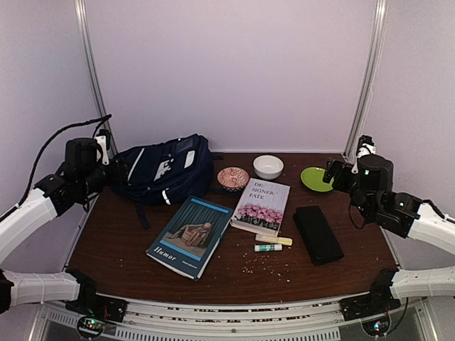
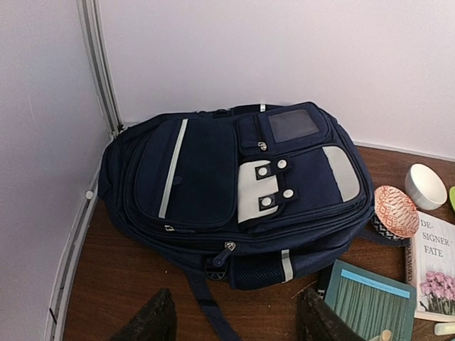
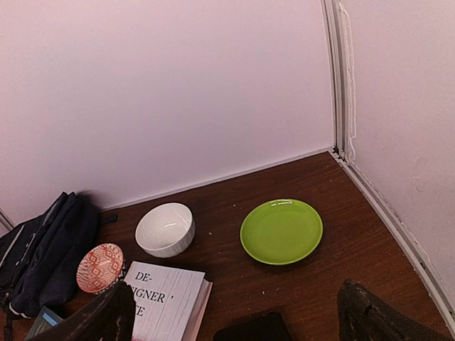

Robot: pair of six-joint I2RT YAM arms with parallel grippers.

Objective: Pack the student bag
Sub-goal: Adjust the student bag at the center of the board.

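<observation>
Currently soft navy fabric student bag [image 1: 160, 170] slumps on wood table [image 1: 114, 234]; L gripper [image 2: 234, 312], R gripper [image 3: 238, 312] both spread.

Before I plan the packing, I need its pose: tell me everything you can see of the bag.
The bag is a navy fabric backpack with pale stripe trim, white studded buckle patches, zipped pockets and a mesh side pocket. It lies flat, front up, zips seemingly shut, in the far left corner of the table. A strap trails toward the near edge. The patterned bowl sits close by; contact unclear.
</observation>
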